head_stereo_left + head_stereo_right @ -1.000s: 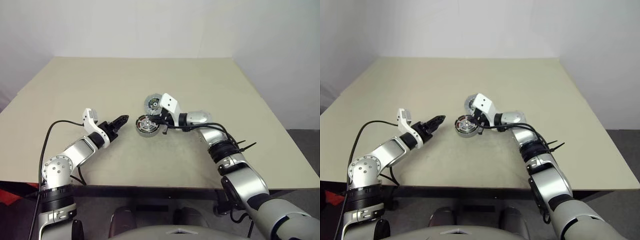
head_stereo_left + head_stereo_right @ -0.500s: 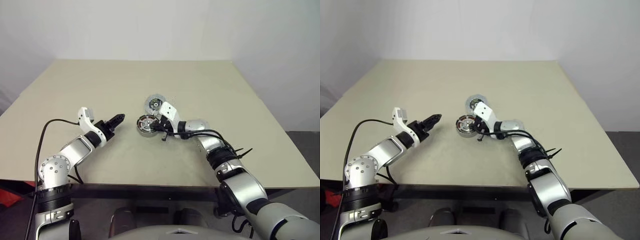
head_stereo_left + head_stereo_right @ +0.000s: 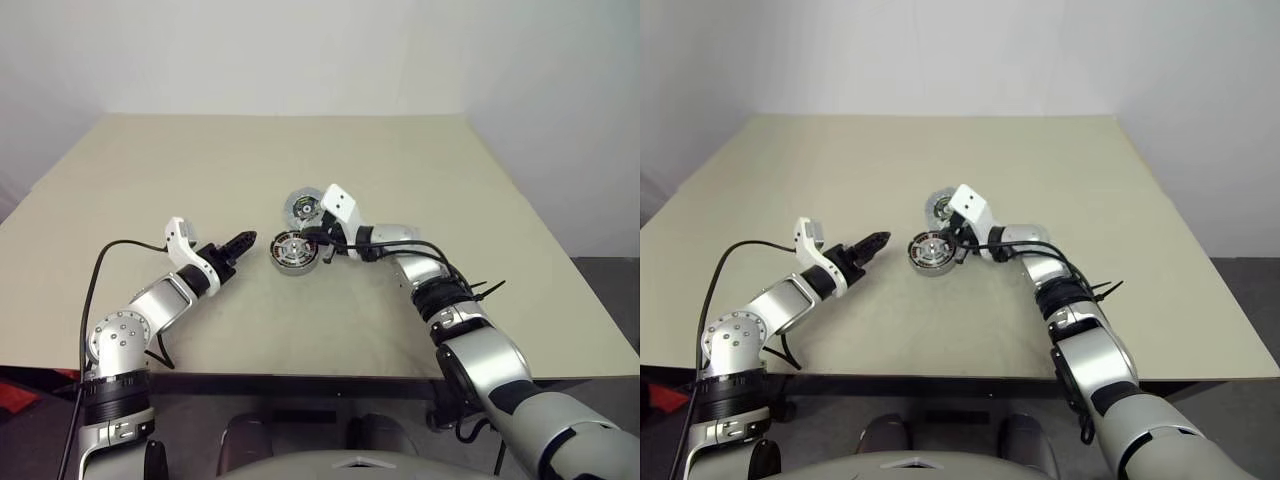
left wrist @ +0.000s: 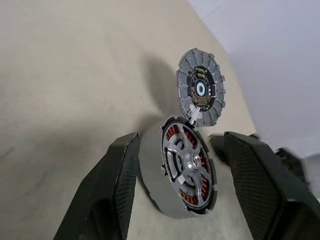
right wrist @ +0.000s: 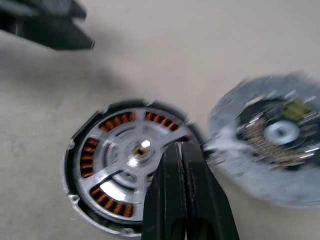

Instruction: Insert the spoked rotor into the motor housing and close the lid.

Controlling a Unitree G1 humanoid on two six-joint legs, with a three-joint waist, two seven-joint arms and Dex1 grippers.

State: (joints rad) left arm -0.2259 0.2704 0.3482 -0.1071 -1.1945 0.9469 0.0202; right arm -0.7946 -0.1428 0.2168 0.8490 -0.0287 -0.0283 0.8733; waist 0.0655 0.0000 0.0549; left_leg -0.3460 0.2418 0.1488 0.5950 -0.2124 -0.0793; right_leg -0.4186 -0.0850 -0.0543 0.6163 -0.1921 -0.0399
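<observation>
The rotor (image 4: pixel 186 161) already sits inside the housing (image 4: pixel 176 172), its silver spokes flush over the copper windings, so the piece left to handle is the lid (image 4: pixel 201 90). It looks like a stiff, fairly light metal disc, and probably slippery on its smooth rim. Its upturned face carries a dark centre with small coloured parts and fine brownish detail (likely delicate), so the sensible hold is across the notched outer edge, not on that face. It seems joined to the housing by a small pale tab at the rim, which would make closing a matter of folding it over; I cannot tell how firm that joint is.

The housing is a short, thick silvery ring, probably the heaviest part, and lies near the middle of the table (image 3: pixel 150 170), with the lid touching its far edge.

The left gripper (image 3: pixel 249 240) hangs just to the left of the housing, fingers apart, and in its wrist view they stand to either side of the ring without touching it. The right gripper (image 5: pixel 186 150) has its fingers pressed together, empty, with the tips over the rotor's rim next to the lid.
</observation>
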